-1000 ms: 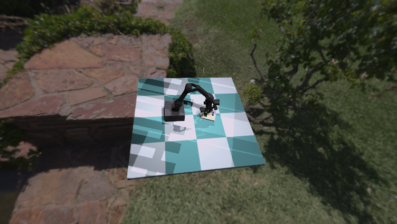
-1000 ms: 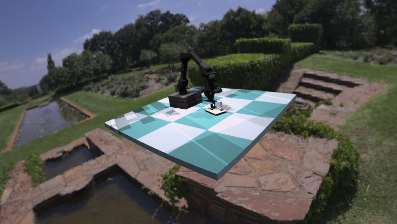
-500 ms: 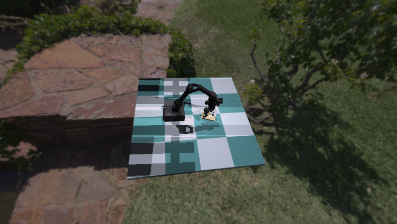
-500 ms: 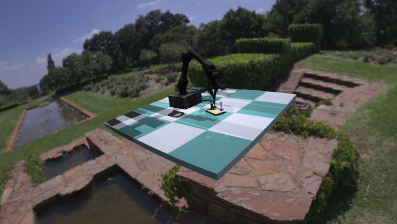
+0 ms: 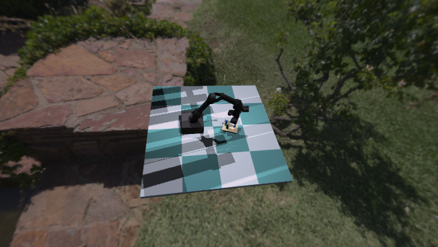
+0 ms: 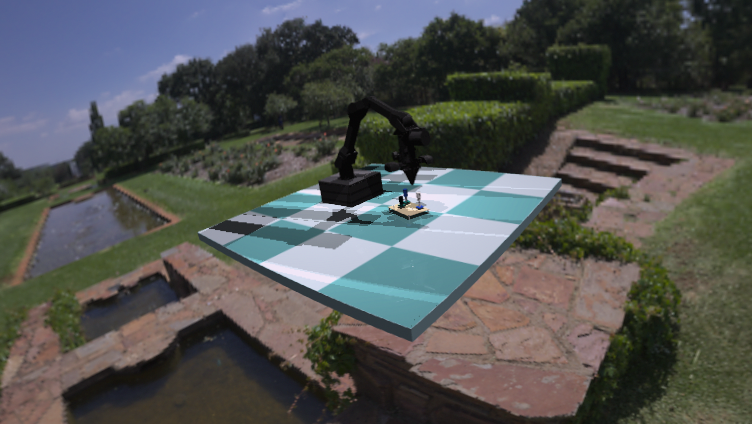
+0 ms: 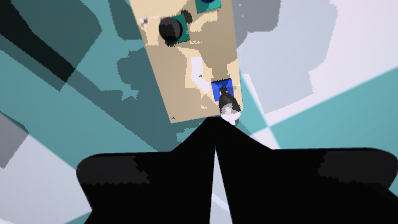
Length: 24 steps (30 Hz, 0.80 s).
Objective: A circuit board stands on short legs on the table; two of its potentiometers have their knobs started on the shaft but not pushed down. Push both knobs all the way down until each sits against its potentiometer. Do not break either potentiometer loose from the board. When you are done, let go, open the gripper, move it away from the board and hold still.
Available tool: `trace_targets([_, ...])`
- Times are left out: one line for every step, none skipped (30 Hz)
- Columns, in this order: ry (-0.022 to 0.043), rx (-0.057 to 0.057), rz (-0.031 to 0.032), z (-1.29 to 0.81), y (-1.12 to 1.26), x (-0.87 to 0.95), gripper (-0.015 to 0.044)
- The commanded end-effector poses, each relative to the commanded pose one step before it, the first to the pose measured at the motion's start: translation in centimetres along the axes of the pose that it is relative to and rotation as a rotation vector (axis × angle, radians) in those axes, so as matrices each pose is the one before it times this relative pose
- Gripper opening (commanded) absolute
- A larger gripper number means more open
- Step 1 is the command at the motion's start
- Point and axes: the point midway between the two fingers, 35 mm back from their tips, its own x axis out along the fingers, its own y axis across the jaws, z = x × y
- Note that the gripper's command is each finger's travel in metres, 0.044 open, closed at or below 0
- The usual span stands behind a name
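With its fingers pressed together on nothing, the gripper (image 7: 218,131) hangs above the circuit board (image 7: 175,75), the grey-capped knob (image 7: 228,106) just ahead of its tips and the black knob (image 7: 170,29) farther ahead to the left. Pressing off-centre could lever a potentiometer loose.

1. The desk (image 6: 473,252) wears a patchwork of teal, pale grey and white squares, with a few dark grey and black blocks towards nine o'clock.
2. The arm (image 6: 379,113) and its base (image 6: 350,190) are matt black all over.
3. The tool (image 7: 216,131) is black too.
4. The circuit board (image 7: 175,85) is sandy tan.
5. On it sit a black knob (image 7: 170,29) on a teal square, and a bright blue part (image 7: 220,88) at five o'clock.
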Motion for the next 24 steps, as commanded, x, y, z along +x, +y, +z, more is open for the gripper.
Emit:
trace_targets([-0.01248, -0.1359, 0.00131, -0.375, -0.604, -0.277, 0.0000])
trace_targets([-0.00209, -0.0333, 0.00033, -0.100, -0.111, -0.103, 0.0000])
trace_targets([-0.00211, -0.0334, 0.00027, -0.102, -0.108, -0.103, 0.0000])
trace_targets([-0.00211, -0.0334, 0.00020, -0.103, -0.104, -0.103, 0.0000])
trace_targets([-0.00212, -0.0334, 0.00014, -0.104, -0.101, -0.103, 0.0000])
trace_targets([-0.00213, -0.0334, 0.00008, -0.105, -0.097, -0.103, 0.0000])
trace_targets([-0.00213, -0.0334, 0.00002, -0.106, -0.094, -0.102, 0.0000])
trace_targets([-0.00213, -0.0334, -0.00005, -0.106, -0.090, -0.102, 0.0000])
trace_targets([-0.00212, -0.0333, -0.00011, -0.107, -0.087, -0.102, 0.0000])
trace_targets([-0.00170, -0.0267, -0.00013, -0.086, -0.067, -0.082, 0.0000])
trace_targets([-0.00102, -0.0160, -0.00010, -0.052, -0.039, -0.049, 0.0000])
trace_targets([-0.00034, -0.0053, -0.00004, -0.017, -0.013, -0.016, 0.0000])
trace_targets([0.00000, 0.0000, 0.00000, 0.000, 0.000, 0.000, 0.0000])
trace_targets([0.00000, 0.0000, 0.00000, 0.000, 0.000, 0.000, 0.0000])
trace_targets([0.00000, 0.0000, 0.00000, 0.000, 0.000, 0.000, 0.0000])
trace_targets([0.00000, 0.0000, 0.00000, 0.000, 0.000, 0.000, 0.0000])
trace_targets([0.00000, 0.0058, 0.00000, 0.000, 0.000, 0.002, 0.0000])
trace_targets([0.00000, 0.0174, 0.00000, 0.000, 0.000, 0.006, 0.0000])
trace_targets([0.00000, 0.0291, 0.00001, 0.000, 0.000, 0.010, 0.0000])
trace_targets([0.00000, 0.0349, 0.00001, 0.000, 0.000, 0.012, 0.0000])
trace_targets([0.00000, 0.0349, 0.00001, 0.000, 0.000, 0.011, 0.0000])
trace_targets([0.00000, 0.0349, 0.00001, 0.000, 0.000, 0.011, 0.0000])
trace_targets([0.00000, 0.0349, 0.00001, 0.000, 0.000, 0.011, 0.0000])
trace_targets([0.00000, 0.0349, 0.00001, 0.000, 0.000, 0.011, 0.0000])
